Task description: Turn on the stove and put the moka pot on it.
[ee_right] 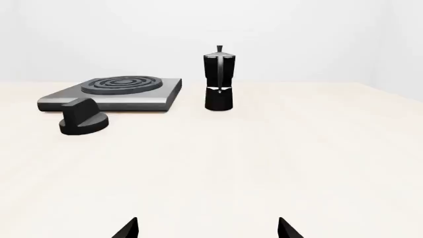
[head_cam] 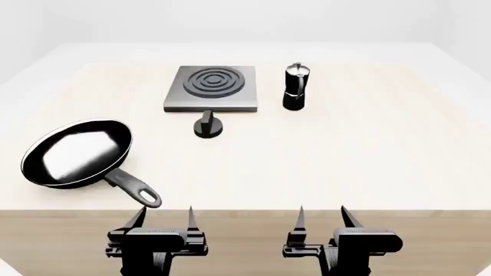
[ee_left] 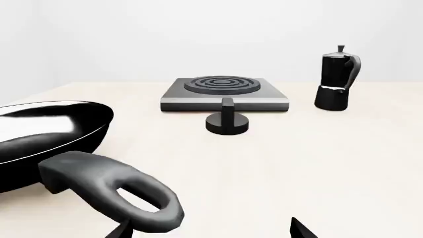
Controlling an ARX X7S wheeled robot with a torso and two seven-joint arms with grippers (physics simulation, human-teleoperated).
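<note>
Since neither arm has reached over the table (head_cam: 368,161) yet, every item sits free and untouched. The stove (head_cam: 209,88) lies flat toward the far side of the table, burner rings up and bare. Its knob (head_cam: 208,126) stands apart from the slab, just in front of the stove's near edge, with its grip bar pointing roughly at the stove; whether that reads as off I cannot tell. The moka pot (head_cam: 295,86) stands upright just beside the stove, on the robot's right of it, not touching it. Judgement: the pot's place favours the right arm, while the knob favours the left arm.

A frying pan (head_cam: 77,153) rests well nearer than the stove and to the robot's left of it, handle aimed toward the left tool (head_cam: 161,221). Judgement: the handle could foul a left-arm reach to the knob.

Arm pose: both arms are held low at the table's near edge, well short of the stove. The left tool and right tool (head_cam: 322,218) point forward toward the stove, fingers spread wide, holding nothing. Wrist views agree: finger tips show, with bare table between them in the right view and the pan's handle partly between them in the left.
</note>
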